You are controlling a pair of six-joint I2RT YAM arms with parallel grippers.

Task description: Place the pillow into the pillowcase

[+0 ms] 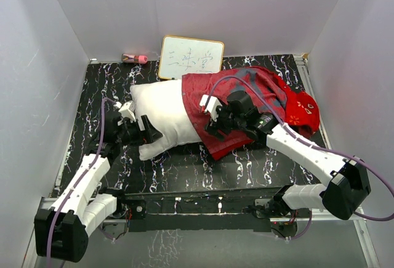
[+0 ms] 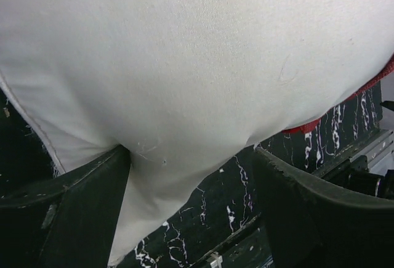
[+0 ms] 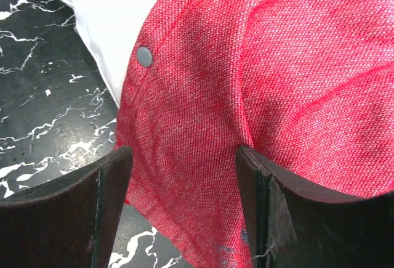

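Pillow: the large plump white fabric pillow lies across the black, white-veined counter. Its left part is bare and its right part is hidden under red cloth.
Pillowcase: the bright red printed cloth pillowcase covers the pillow's right end. Its open hem lies across roughly the pillow's middle, and its far right end is crumpled and looks slack.
Left gripper: the left gripper is at the pillow's near left corner with its jaws wide. White fabric hangs between them and touches one finger, but nothing is pinched.
Right gripper: the right gripper is over the near edge of the hem, jaws apart. Red cloth lies between them beside a small grey snap button, and the wrist view shows no clamp on it.
Done: the pillow is about half inside, judging by how the hem lies.
Left to do: the hem must go over the bare half, or the pillow must go deeper to fill the slack end.
Behind: a small framed whiteboard leans at the back wall, apart from the work.
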